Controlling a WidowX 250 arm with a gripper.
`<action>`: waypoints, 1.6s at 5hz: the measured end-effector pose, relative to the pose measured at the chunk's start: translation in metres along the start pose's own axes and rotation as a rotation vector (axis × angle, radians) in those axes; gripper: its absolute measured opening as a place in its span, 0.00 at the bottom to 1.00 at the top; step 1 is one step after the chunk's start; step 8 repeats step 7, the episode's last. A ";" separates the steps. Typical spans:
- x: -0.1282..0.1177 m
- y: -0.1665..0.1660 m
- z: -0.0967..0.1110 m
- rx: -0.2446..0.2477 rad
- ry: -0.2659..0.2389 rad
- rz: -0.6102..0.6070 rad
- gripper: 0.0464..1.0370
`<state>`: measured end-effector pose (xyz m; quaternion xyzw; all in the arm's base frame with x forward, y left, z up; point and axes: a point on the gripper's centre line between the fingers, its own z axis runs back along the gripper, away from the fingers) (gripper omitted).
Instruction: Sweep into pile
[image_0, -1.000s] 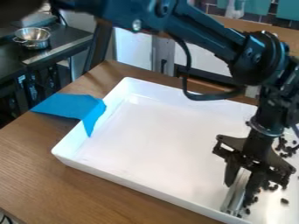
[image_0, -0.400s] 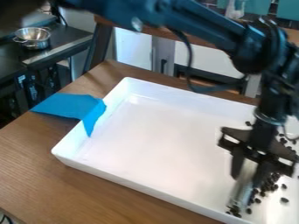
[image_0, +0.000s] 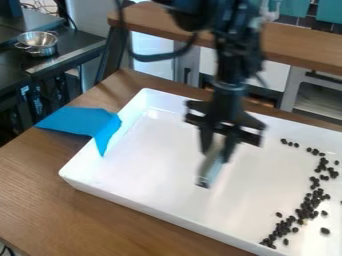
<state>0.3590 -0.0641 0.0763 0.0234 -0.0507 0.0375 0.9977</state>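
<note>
Dozens of dark beans (image_0: 308, 205) in a ragged line down the right-hand part of the white tray (image_0: 160, 212), atop the bench (image_0: 53, 200). Best, probably, to set the slim pale tool (image_0: 210, 167) down beyond the outlying strays, lower edge flush with the tray, then draw slowly inward, pressing lightly. With fingers (image_0: 206, 141) parted only by the tool's width, pinching its upper end, well apart from the beans.
</note>
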 end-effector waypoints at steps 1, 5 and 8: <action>-0.016 0.020 -0.017 0.046 -0.029 0.007 0.33; 0.001 0.107 -0.034 0.100 -0.050 0.081 0.33; 0.006 0.124 -0.045 0.112 -0.033 0.072 0.39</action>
